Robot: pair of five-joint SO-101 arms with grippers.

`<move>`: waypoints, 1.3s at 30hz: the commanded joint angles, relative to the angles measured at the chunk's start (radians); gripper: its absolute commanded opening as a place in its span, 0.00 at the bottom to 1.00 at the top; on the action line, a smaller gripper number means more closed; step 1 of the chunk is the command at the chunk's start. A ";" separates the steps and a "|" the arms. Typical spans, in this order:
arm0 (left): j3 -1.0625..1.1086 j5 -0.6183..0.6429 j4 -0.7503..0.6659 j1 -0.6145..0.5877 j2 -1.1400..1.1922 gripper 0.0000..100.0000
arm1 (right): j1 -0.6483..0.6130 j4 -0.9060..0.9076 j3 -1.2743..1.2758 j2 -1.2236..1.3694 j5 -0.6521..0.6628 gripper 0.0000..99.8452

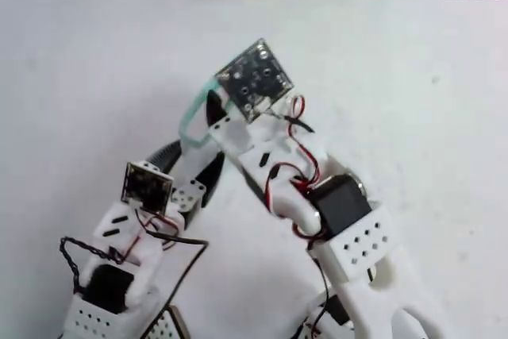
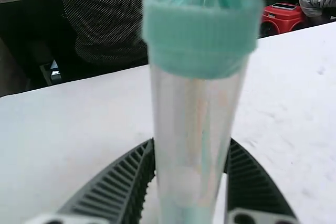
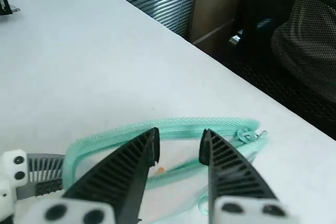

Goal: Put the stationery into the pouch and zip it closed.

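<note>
The pouch (image 1: 193, 121) is clear plastic with a teal zipper rim and stands up from the table's middle. My left gripper (image 2: 190, 153) is shut on the pouch (image 2: 197, 103), one ribbed finger (image 2: 123, 182) on each side of its clear body. Faint long pale shapes show through the plastic. In the high view the left gripper (image 1: 194, 166) sits just below the pouch. My right gripper (image 3: 179, 142) is open, hovering over the teal zipper rim (image 3: 173, 126), which gapes. The zipper pull (image 3: 247, 136) lies at the rim's far end. In the high view the right gripper (image 1: 213, 110) is at the pouch's top.
The white table (image 1: 397, 53) spreads wide around both arms. Beyond its far edge stands a dark mesh chair (image 2: 100, 19), with a red object (image 2: 286, 17) farther off. Red and black wires (image 1: 298, 156) run along the right arm.
</note>
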 commanded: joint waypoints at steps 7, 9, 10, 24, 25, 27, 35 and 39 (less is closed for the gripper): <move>-0.011 0.002 -0.025 -0.007 -0.008 0.21 | 0.101 0.015 -0.144 -0.016 -0.012 0.13; -0.011 0.002 -0.023 -0.007 -0.008 0.21 | 0.165 0.015 -0.163 -0.008 -0.048 0.13; -0.011 0.002 -0.023 -0.007 -0.008 0.21 | 0.203 0.018 -0.164 -0.005 -0.078 0.13; -0.009 -0.121 -0.026 0.047 -0.008 0.02 | 0.354 0.205 -0.051 0.024 -0.132 0.13; -0.008 -0.137 -0.023 0.064 -0.008 0.02 | 0.329 0.193 0.008 -0.018 -0.109 0.13; -0.008 -0.170 -0.017 0.091 -0.008 0.02 | 0.286 0.124 0.157 -0.124 -0.055 0.13; -0.100 -0.203 0.112 0.099 -0.008 0.02 | 0.303 -0.231 0.704 -0.535 0.012 0.13; -0.210 -0.199 0.284 0.110 -0.008 0.02 | 0.295 -0.357 0.870 -0.618 0.011 0.13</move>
